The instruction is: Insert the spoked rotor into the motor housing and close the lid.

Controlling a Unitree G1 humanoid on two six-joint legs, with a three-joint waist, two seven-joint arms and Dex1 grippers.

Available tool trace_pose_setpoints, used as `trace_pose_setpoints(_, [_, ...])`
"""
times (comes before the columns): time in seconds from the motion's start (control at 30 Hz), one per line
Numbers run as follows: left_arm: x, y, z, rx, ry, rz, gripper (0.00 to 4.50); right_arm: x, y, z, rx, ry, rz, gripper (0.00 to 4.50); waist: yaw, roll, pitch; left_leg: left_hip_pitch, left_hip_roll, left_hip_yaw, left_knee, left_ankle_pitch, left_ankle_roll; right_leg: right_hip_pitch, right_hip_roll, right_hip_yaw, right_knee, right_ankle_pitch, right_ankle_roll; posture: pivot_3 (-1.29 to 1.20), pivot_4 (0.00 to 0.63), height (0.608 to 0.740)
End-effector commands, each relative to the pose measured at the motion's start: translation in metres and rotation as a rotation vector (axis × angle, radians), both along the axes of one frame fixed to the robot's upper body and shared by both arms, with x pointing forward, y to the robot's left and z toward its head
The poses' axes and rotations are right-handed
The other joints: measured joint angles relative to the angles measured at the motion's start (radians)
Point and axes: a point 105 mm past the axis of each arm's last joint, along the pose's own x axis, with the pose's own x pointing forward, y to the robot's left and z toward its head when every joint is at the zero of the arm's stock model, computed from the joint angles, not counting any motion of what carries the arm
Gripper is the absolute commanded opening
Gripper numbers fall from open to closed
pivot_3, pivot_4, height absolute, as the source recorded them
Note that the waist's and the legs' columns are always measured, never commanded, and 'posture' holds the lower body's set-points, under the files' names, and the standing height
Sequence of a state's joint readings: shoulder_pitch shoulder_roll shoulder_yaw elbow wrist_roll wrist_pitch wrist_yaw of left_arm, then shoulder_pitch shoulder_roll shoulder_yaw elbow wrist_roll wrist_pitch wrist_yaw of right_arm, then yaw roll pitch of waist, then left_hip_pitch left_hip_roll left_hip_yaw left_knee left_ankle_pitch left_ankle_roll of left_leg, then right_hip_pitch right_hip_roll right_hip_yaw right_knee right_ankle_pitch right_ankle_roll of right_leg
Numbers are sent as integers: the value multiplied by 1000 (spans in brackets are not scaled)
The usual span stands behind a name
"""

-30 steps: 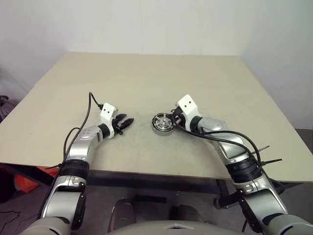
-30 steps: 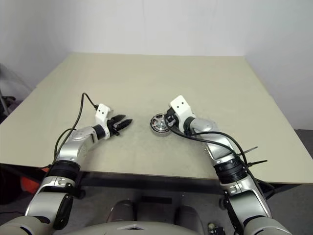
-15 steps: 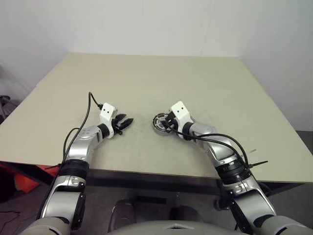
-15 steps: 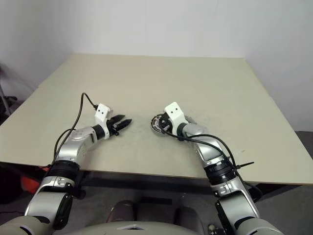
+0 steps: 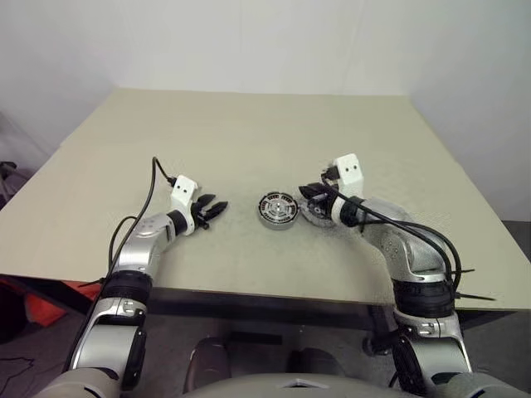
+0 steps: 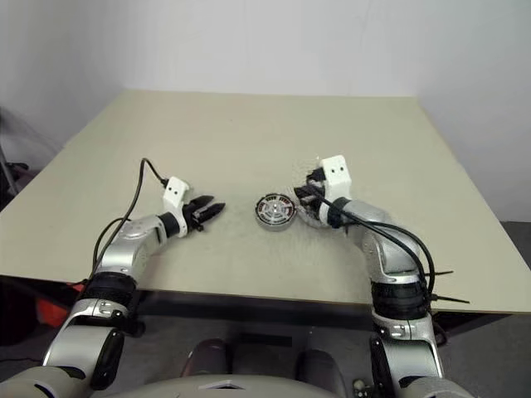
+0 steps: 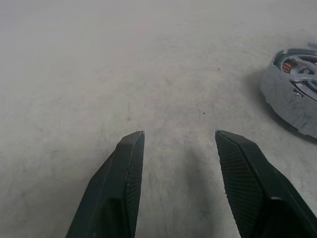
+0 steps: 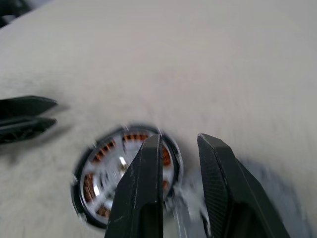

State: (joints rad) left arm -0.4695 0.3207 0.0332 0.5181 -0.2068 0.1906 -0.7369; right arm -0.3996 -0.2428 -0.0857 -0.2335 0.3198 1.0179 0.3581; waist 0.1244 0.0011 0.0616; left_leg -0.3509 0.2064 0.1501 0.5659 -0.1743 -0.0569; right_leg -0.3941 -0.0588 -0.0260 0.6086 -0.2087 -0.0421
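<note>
Right gripper has swung off the motor housing, where it sat a second ago, and now hangs just to the right of it, tipped down toward the table. A blurred grey round shape lies right under it, touching or just beside the housing; I take it for the lid. Whether those jaws grip anything I cannot tell. The housing sits near the middle of the near half of the table, with the spoked rotor seated on top and copper windings visible through its gaps. Left gripper has not budged: it hovers low, left of the housing and apart from it, jaws about half open and empty.
</note>
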Motion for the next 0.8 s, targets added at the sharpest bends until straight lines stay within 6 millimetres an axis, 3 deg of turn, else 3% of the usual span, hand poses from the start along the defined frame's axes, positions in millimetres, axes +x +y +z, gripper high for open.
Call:
trace_pose_setpoints(0.03, [7, -6, 13, 1, -52, -28, 2434, -6, -21, -1, 79, 42, -121, 1251, 0, 0, 0, 0, 0, 0, 0, 0, 0, 0, 0, 0, 0, 0, 0, 0, 0, 740])
trace_pose_setpoints(0.1, [8, -8, 13, 5, -51, -37, 2434, -12, -28, -3, 131, 65, -157, 1643, 1, 0, 0, 0, 0, 0, 0, 0, 0, 0, 0, 0, 0, -2, 3, 0, 0, 740])
trace_pose_setpoints(0.37, [11, -11, 14, 15, -51, -62, 2434, -26, -31, -4, 413, 211, -247, 4221, -1, 1, 0, 2, 0, 0, -2, 1, -2, -1, 0, 0, 0, -3, 6, 0, 0, 740])
trace_pose_setpoints(0.57, [11, -9, 14, 21, -50, -66, 2434, -34, -39, -25, 635, 399, -372, 4221, 0, 1, 0, 1, 0, 0, -3, 1, -2, -1, 0, 1, 0, -3, 6, 0, 0, 740])
trace_pose_setpoints(0.8, [10, -6, 14, 32, -48, -69, 2434, -37, -36, -32, 699, 451, -421, 4221, 2, 1, 0, 1, 0, 0, -5, 2, -3, -3, 0, 1, 0, -4, 6, 0, 0, 740])
